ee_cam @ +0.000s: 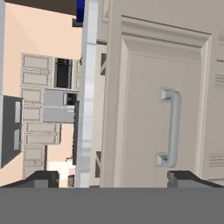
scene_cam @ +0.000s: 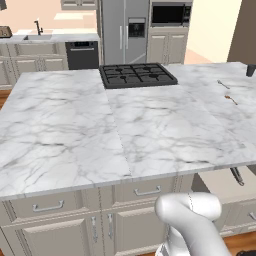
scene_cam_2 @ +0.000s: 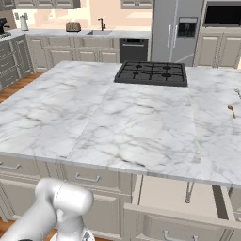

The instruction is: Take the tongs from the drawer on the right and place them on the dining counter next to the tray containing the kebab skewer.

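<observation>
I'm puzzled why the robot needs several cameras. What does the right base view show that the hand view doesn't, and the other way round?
Right base view: the broad top of the marble dining counter, the black hob, and the tongs lying in the open drawer. Hand view: the open gripper facing a framed cabinet front with a silver bar handle, plus a corner of the blue tray. Shared: the counter's edge and cabinetry below it.

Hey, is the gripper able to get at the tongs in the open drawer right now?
Not yet, it would have to move first: the drawer is pulled out, the tongs lie uncovered inside, but the gripper is open facing the drawer front.
</observation>
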Tool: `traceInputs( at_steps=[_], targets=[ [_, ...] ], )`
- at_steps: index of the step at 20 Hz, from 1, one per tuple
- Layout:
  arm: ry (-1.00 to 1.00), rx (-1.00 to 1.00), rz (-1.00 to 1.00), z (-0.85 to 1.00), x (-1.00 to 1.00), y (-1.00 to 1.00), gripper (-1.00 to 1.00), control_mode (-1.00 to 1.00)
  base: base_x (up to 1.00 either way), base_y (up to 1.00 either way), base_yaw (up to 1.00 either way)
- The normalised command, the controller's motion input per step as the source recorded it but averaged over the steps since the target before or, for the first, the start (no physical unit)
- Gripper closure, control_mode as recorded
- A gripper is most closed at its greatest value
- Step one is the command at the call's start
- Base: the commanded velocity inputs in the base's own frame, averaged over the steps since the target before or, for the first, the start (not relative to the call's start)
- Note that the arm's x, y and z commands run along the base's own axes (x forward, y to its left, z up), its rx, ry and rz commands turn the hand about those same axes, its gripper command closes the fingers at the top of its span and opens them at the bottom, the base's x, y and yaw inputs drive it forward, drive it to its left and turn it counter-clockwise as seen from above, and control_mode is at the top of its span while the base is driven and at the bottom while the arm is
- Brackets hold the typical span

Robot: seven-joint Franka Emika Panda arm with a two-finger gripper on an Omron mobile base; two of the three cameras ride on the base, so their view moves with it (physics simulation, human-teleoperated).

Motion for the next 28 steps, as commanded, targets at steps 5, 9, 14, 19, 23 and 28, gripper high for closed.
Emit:
traceInputs(
  at_steps=[5, 9, 14, 19, 23, 28],
  targets=[
    [0.05, 0.0, 0.0, 0.2, 0.0, 0.0, -1.0, -1.0, 0.0, 0.0, 0.0],
    [0.06, 0.0, 0.0, 0.2, 0.0, 0.0, -1.0, -1.0, 0.0, 0.0, 0.0],
    [0.07, 0.0, 0.0, 0.2, 0.0, 0.0, -1.0, -1.0, 0.0, 0.0, 0.0],
    [0.07, 0.0, 0.0, 0.17, 0.04, 0.0, -1.0, -1.0, 0.0, 0.0, 0.0],
    [0.06, 0.0, 0.0, 0.1, 0.11, 0.0, -1.0, -1.0, 0.0, 0.0, 0.0],
    [0.05, 0.0, 0.0, 0.03, 0.18, 0.03, -1.0, -1.0, 0.0, 0.0, 0.0]
  ],
)
